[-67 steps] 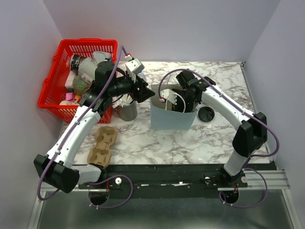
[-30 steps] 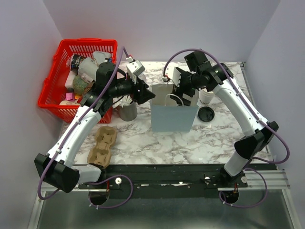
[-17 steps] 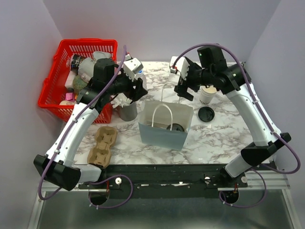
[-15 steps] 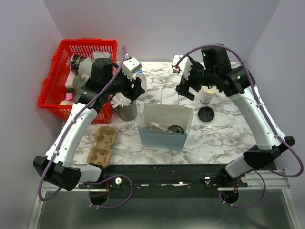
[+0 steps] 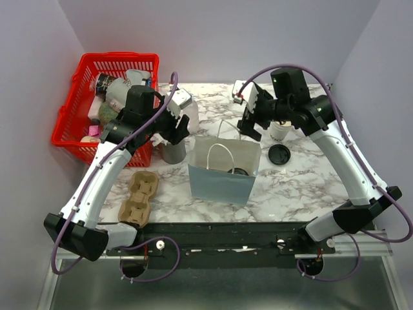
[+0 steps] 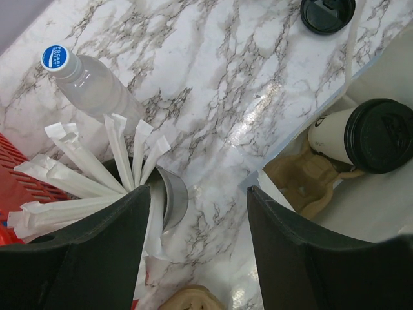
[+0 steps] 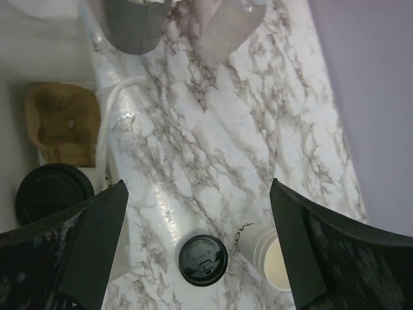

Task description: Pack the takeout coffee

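Lidded coffee cup (image 6: pixel 369 134) stands inside blue paper bag (image 5: pixel 222 184), cardboard carrier (image 6: pixel 303 181) touching it. Open-topped cup (image 7: pixel 272 259) on marble table (image 5: pixel 303 181) right of bag, loose black lid (image 7: pixel 202 259) just beside. Left gripper (image 6: pixel 199 200) jaws apart, empty, over straw cup (image 6: pixel 173 201); right gripper (image 7: pixel 197 194) jaws wide, empty

Open tool (image 6: pixel 199 194) over marble tabletop (image 6: pixel 226 64)
Lidded coffee cup (image 6: pixel 361 135) lies beside a cardboard carrier (image 6: pixel 303 181); straw cup (image 6: pixel 173 197) stands near the water bottle (image 6: pixel 90 84).
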